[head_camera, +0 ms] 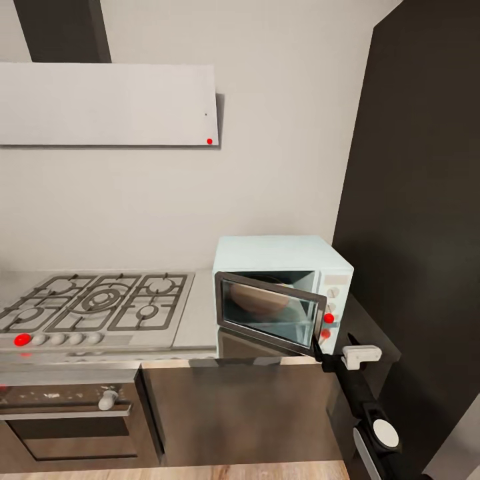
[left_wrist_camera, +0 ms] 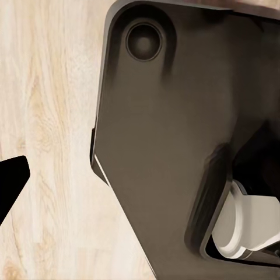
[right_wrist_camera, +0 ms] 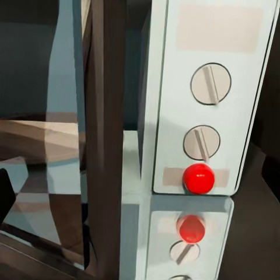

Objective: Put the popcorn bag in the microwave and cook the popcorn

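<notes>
The pale mint microwave (head_camera: pixel 283 257) stands on the steel countertop (head_camera: pixel 199 319) to the right of the hob. Its dark glass door (head_camera: pixel 270 311) hangs partly ajar. Through the glass shows the tan popcorn bag (head_camera: pixel 261 301), inside the oven cavity; the kernels cannot be made out. My right gripper (head_camera: pixel 323 347) sits just below the microwave's front right corner, by the door's free edge. In the right wrist view the door edge (right_wrist_camera: pixel 105 134) and the knob panel (right_wrist_camera: pixel 207 99) with its red button (right_wrist_camera: pixel 198 178) are very close. My left gripper's fingertip (left_wrist_camera: pixel 11 181) hangs over wooden floor, holding nothing.
A gas hob (head_camera: pixel 93 303) lies on the worktop's left, with a built-in oven (head_camera: pixel 67 417) beneath. A tall dark cabinet (head_camera: pixel 420 200) walls in the right side. An extractor hood (head_camera: pixel 107 103) hangs above. My own dark base (left_wrist_camera: pixel 169 146) is beside the left gripper.
</notes>
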